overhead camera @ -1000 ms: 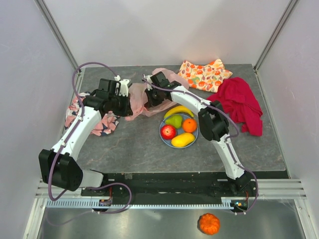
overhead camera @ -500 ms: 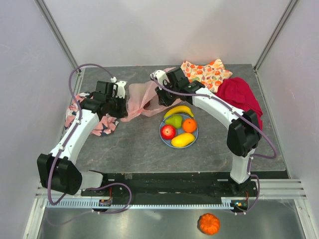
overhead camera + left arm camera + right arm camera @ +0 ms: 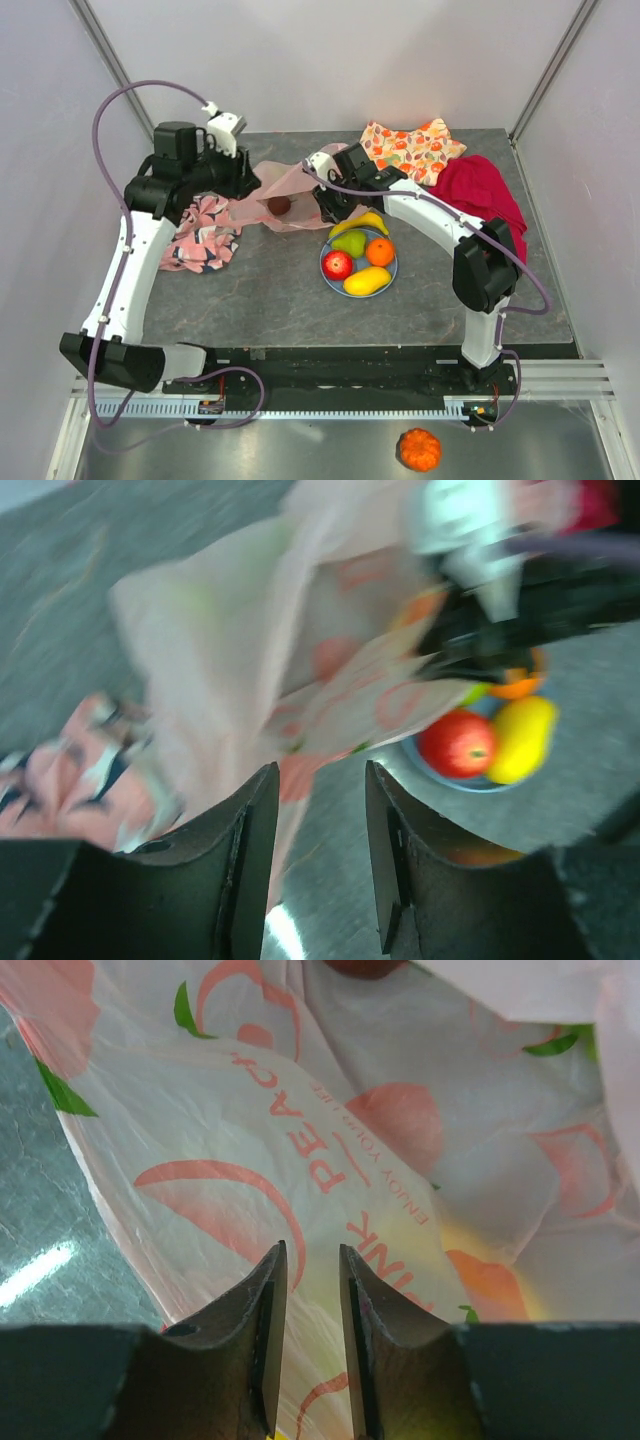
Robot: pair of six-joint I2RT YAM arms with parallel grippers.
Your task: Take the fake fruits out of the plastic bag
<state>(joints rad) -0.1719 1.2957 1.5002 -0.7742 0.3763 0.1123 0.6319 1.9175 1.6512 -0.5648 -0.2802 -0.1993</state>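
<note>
From above, we are seeing the plastic bag [image 3: 300, 183] slung between the left gripper [image 3: 243, 178] and the right gripper [image 3: 325, 207]. The dark purple fruit [image 3: 279, 206] is lying inside it, at nine o'clock from the right gripper.

On the left wrist, the fingers [image 3: 245, 870] are standing narrowly parted with film between them, and we cannot tell if they are gripping.

On the right wrist, the fingers [image 3: 265, 1350] are nearly meeting against the bag, and again we cannot tell.

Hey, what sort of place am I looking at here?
Probably a robot lab test cell: plain white walls on metal posts box in a grey table, a left arm and right arm are bolted at its near edge, and plastic fruits sit on a plate as props.
</note>
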